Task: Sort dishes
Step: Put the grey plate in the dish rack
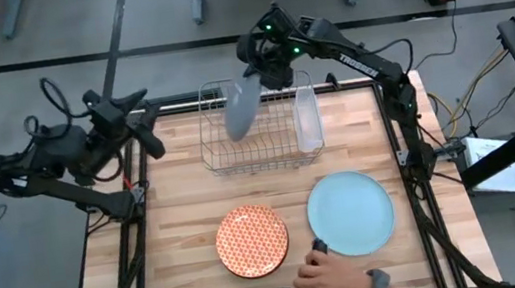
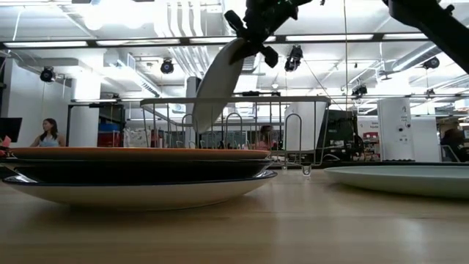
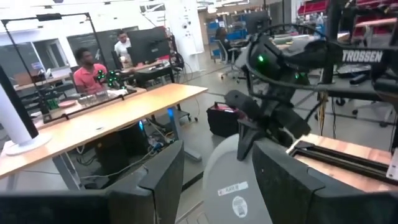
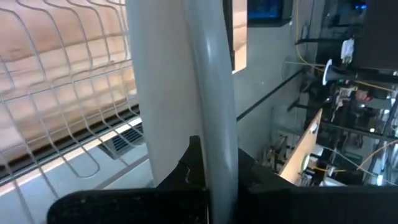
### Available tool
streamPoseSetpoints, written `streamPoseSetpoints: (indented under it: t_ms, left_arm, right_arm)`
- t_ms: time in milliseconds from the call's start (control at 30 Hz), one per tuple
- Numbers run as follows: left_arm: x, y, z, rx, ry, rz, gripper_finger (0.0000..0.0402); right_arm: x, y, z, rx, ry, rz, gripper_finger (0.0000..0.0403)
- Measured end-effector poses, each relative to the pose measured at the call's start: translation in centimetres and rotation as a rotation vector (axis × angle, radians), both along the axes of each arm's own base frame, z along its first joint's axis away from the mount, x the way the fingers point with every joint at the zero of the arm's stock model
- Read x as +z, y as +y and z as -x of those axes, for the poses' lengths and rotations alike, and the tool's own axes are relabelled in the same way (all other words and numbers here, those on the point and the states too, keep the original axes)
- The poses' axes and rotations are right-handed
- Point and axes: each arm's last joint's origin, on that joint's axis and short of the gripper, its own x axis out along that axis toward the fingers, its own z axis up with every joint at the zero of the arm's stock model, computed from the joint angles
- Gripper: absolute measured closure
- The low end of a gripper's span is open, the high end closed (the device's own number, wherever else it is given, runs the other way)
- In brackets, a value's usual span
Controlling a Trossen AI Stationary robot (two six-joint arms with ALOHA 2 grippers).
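Observation:
My right gripper is over the wire rack at the table's far side, shut on a large grey plate. In the low view the plate stands steeply tilted, its lower part inside the rack. An orange-and-white patterned plate tops a small stack near the near edge. Beside it on the right a pale blue plate lies flat. My left gripper waits open off the table's far left corner. My right gripper pinches the grey plate's upper rim between its two fingers, coming from above. The plate hangs tilted below the fingers, edge-on to the wrist camera. Its lower edge is down among the rack's wires; whether it rests there I cannot tell.
A clear plastic tub stands in the rack's right part. A person's hand reaches in at the near edge, close to the blue plate's rim. Bare wood lies on the table's left side and between rack and plates.

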Motion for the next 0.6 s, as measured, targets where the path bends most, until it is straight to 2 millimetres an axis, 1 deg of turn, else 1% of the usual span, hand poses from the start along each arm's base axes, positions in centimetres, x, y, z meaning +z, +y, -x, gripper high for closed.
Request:
streamPoseSetpoints:
  t_ms: [133,467,600]
  left_arm:
    - [-0.1,0.0,0.1,0.000,0.008,-0.002,0.0222]
    - [-0.6,0.0,-0.2,-0.001,0.052,-0.010,0.0222]
    - [-0.8,0.0,-0.1,-0.001,0.064,-0.008,0.0222]
  right_arm:
    - [-0.9,0.1,-0.8,0.022,-0.001,-0.047,0.0402]
    - [-2.6,0.1,-2.1,0.036,0.015,-0.065,0.0402]
    - [-3.0,0.1,-2.5,0.038,0.022,-0.073,0.0384]
